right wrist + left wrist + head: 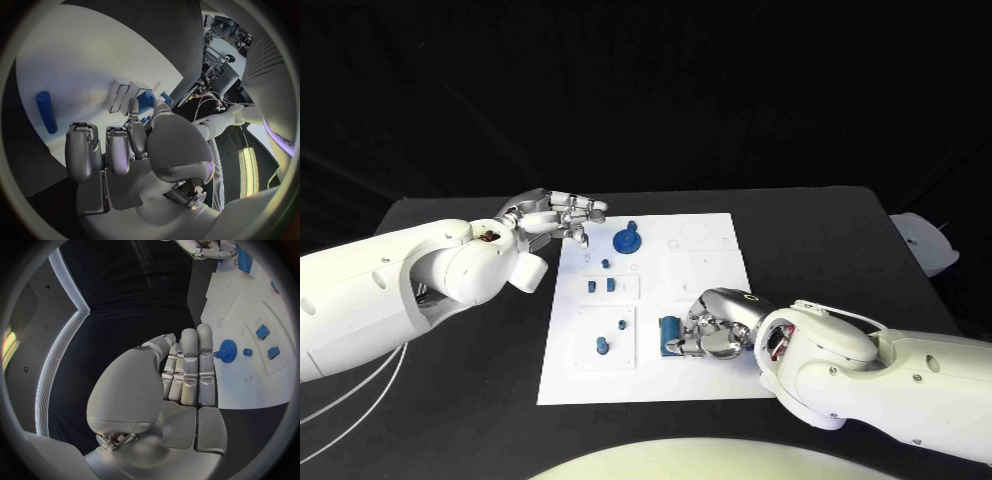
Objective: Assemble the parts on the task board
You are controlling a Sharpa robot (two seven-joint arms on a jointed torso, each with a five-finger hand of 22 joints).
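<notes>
the right hand (705,330) sits low over the near right part of the board (711,380), fingers curled in, with a blue cylinder (669,329) just at its fingertips on the side toward the board's middle. in the right wrist view the cylinder (46,111) sits between the tips of the thumb and forefinger. this hand is the nearer one.

the left hand (557,214) hovers at the board's far left edge, fingers straight and together, holding nothing, with the blue gear (627,240) just beyond the fingertips.

whether the right fingers touch the cylinder is hard to tell from the head view.
</notes>
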